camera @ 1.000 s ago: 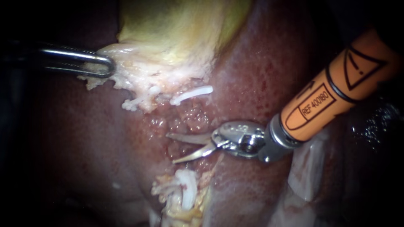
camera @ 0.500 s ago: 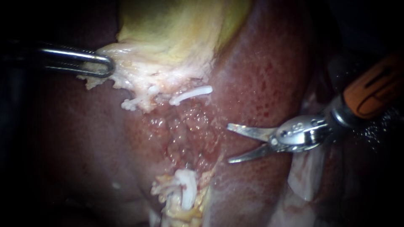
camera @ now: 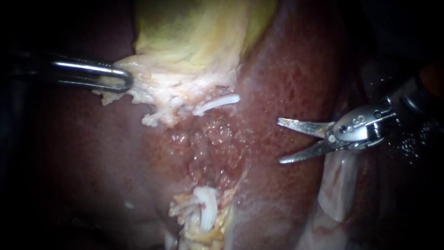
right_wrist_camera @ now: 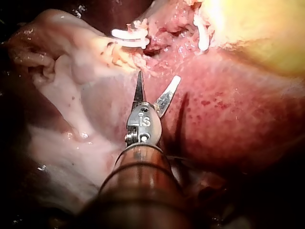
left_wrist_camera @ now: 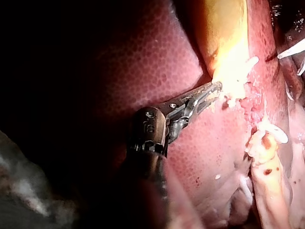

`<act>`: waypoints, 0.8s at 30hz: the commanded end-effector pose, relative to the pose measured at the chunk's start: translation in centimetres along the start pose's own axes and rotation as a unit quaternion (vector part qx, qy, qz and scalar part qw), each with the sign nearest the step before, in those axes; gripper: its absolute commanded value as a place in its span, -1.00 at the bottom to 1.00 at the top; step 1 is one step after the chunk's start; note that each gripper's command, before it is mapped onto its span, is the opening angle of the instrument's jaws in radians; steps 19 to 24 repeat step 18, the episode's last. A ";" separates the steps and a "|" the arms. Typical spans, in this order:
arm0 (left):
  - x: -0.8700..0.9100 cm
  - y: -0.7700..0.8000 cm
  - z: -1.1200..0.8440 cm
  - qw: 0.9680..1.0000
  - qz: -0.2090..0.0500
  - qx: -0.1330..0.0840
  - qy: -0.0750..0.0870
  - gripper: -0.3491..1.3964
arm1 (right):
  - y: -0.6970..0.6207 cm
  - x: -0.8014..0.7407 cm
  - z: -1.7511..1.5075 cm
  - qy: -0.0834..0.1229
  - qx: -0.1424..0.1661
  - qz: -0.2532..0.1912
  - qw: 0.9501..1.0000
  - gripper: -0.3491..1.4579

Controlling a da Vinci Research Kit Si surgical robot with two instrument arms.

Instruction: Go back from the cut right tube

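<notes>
My right instrument (camera: 279,141) comes in from the right with its two blades open and nothing between them. It hangs over the liver (camera: 296,83), clear to the right of the raw red strip (camera: 210,148). Above that strip a white clip (camera: 217,104) sits on the upper tube stump at the pale lower edge of the gallbladder (camera: 199,37). Below it, the lower stump carries white clips (camera: 206,208). My left instrument (camera: 118,78) is shut on the gallbladder's pale edge (left_wrist_camera: 228,88). In the right wrist view the open blades (right_wrist_camera: 158,78) point toward the clips (right_wrist_camera: 128,36).
Ragged whitish tissue sits at the gallbladder's edge, left of the white clip. Pale glistening tissue (camera: 337,185) lies under my right instrument's wrist. Dark liver surface (camera: 92,162) fills the lower left.
My right instrument has drawn back to the right, from the raw strip between the stumps out over the liver, its blades still open. My left instrument keeps its hold.
</notes>
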 end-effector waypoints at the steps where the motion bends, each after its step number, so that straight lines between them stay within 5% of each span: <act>1: -0.02 -0.01 0.05 1.000 0.002 0.000 -0.001 -1.00 | -0.01 -0.01 0.01 0.000 0.000 0.000 1.000 0.97; 9: -0.14 -0.08 0.31 1.000 0.007 -0.007 -0.006 -1.00 | 0.00 -0.02 0.00 0.000 0.000 0.000 1.000 0.97; 24: -0.13 -0.07 0.31 1.000 0.007 -0.007 -0.006 -1.00 | -0.01 -0.02 0.03 0.002 0.003 0.000 1.000 0.97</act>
